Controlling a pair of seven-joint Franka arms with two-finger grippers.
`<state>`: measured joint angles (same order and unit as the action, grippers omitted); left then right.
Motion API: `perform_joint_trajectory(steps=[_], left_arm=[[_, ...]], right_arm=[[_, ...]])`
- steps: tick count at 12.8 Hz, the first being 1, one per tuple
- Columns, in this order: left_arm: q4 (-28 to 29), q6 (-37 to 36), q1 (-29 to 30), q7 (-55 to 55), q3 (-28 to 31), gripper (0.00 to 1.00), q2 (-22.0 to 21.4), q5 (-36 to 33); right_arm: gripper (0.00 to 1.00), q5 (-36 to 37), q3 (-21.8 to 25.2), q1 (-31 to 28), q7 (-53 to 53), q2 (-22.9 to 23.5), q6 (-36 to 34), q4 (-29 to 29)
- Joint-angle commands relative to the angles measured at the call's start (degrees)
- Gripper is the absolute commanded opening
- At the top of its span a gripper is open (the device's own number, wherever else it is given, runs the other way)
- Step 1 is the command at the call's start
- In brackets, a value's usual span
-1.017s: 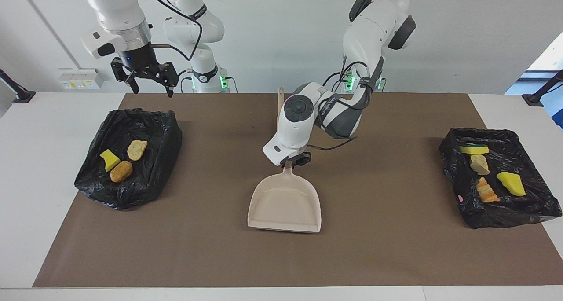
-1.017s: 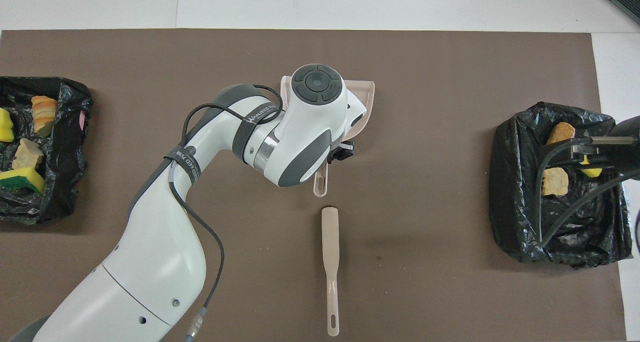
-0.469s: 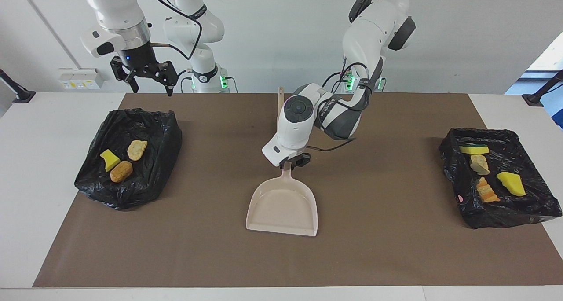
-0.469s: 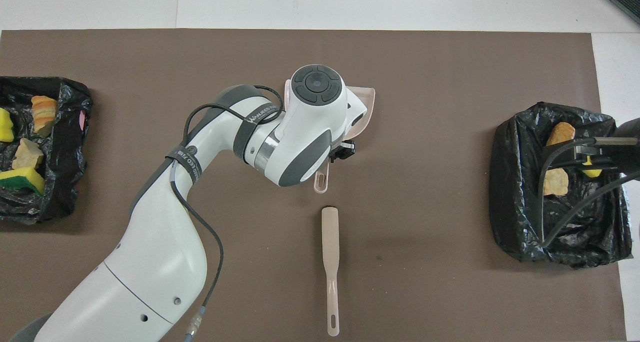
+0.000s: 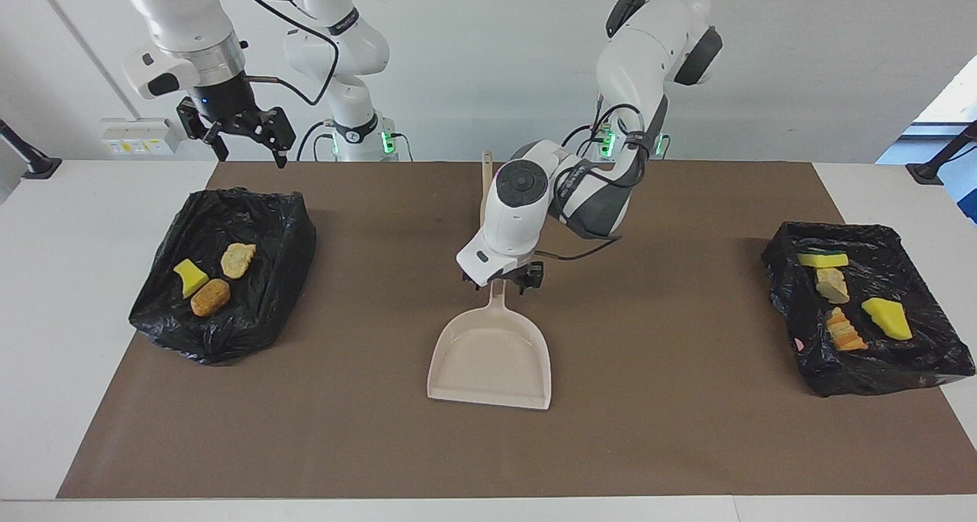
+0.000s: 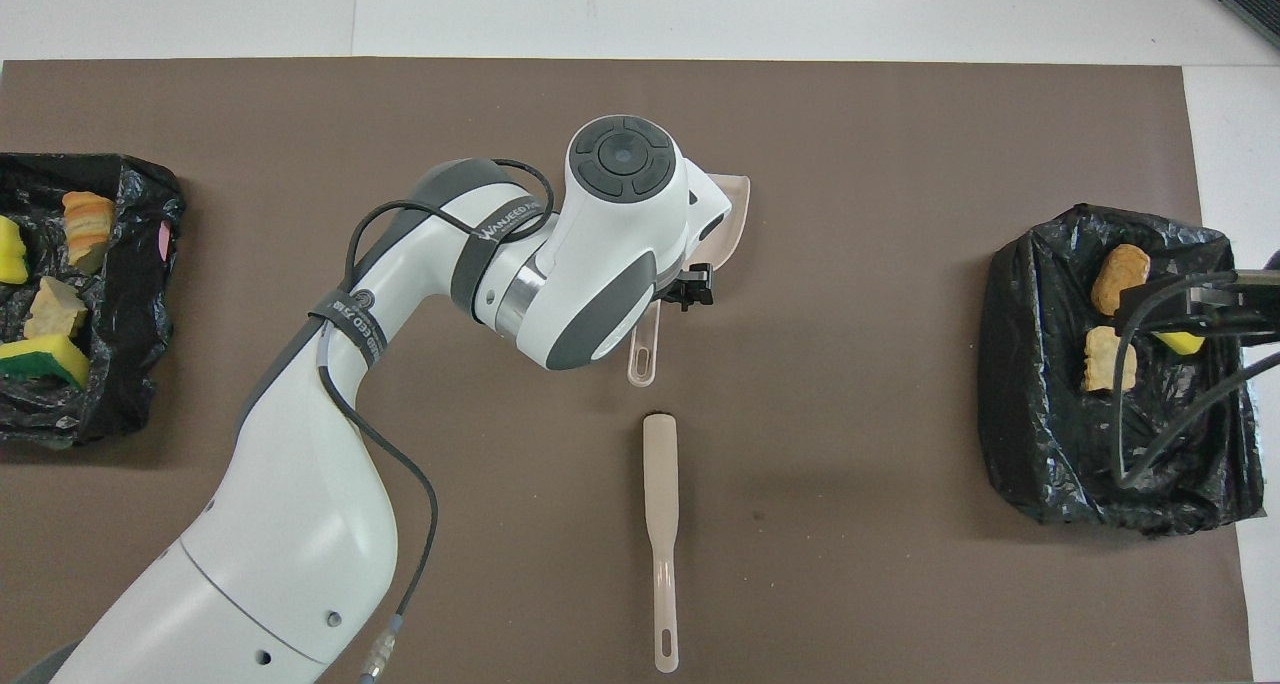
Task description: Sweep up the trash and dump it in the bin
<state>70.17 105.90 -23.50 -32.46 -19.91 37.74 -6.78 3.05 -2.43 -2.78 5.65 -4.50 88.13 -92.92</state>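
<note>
In the facing view, the left end effector [image 5: 504, 281] is hovering open-jawed over the dustpan [image 5: 491, 358] handle, trash [image 5: 847, 297] lying in the bins at either side, while overhead the right end effector [image 6: 1190, 309], spread open and empty, is hanging above trash [image 6: 1118, 265].

The setting is a robotics laboratory. Two white robot arms [image 5: 641, 64] are mounted at one long edge of a white table [image 5: 76, 278]. A brown mat [image 5: 649, 430] covers the middle of the table. A plain white wall [image 5: 801, 49] stands just beside the table, at the arms' edge. A white socket box [image 5: 137, 135] is fixed low on that wall, near the table's corner. Black clamp mounts [image 5: 30, 163] sit at the table's two corners along that edge.
</note>
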Motion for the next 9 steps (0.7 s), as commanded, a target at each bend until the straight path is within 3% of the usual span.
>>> perform_joint_trajectory(steps=[1,4,9], left_arm=[[5.04,-1.22,0.65,4.49,3.72,1.00,-7.57,0.01],[12.16,-1.83,0.83,9.25,7.76,1.00,-15.21,0.36],[22.80,-2.01,3.37,13.64,14.27,1.00,-29.37,1.24]], right_arm=[[1.00,-1.21,1.73,-0.39,-3.19,-0.42,0.91,-0.42],[1.00,-0.94,5.41,3.64,-3.19,-0.42,0.82,-0.51],[1.00,-1.03,5.60,3.83,-3.45,-0.60,0.73,-0.69]])
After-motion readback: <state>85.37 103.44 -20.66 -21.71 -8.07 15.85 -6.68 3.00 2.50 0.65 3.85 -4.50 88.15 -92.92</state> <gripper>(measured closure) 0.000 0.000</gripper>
